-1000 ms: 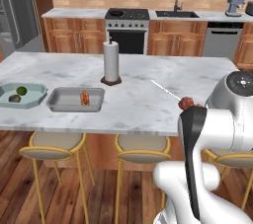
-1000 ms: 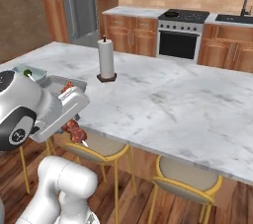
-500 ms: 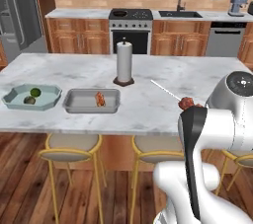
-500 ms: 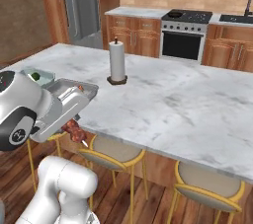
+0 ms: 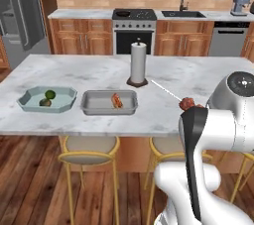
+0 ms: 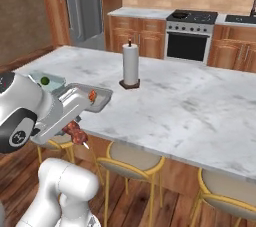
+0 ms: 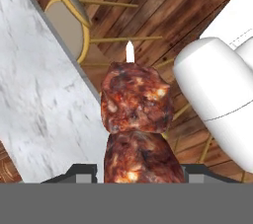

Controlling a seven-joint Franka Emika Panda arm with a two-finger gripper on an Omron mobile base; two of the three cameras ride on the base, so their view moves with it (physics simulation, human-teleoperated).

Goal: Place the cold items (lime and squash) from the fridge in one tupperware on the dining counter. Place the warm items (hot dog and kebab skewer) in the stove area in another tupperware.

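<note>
My gripper [image 7: 139, 172] is shut on the kebab skewer [image 7: 137, 119], whose dark red meat chunks stand between the fingertips [image 7: 81, 170] while the pale stick tip points away over the floor. The kebab skewer [image 5: 186, 103] is held beside the counter's near edge, its stick slanting over the marble. It also hangs under my forearm as the kebab skewer [image 6: 75, 131]. A grey tupperware [image 5: 99, 109] holds the hot dog [image 5: 117, 101]. To its left, a teal tupperware [image 5: 30, 104] holds the lime [image 5: 49, 94] and the squash [image 5: 44, 102].
A paper towel roll [image 5: 138, 64] stands upright on the marble dining counter [image 5: 208, 78] behind the grey tupperware. Yellow stools [image 5: 89, 149] are tucked under the counter's near edge. The stove [image 5: 135, 16] and fridge [image 5: 20, 11] are along the back wall.
The base has driven sideways, so counter, roll and both tupperwares have slid right in the base views. The kebab skewer stays gripped in the same place relative to the arm.
</note>
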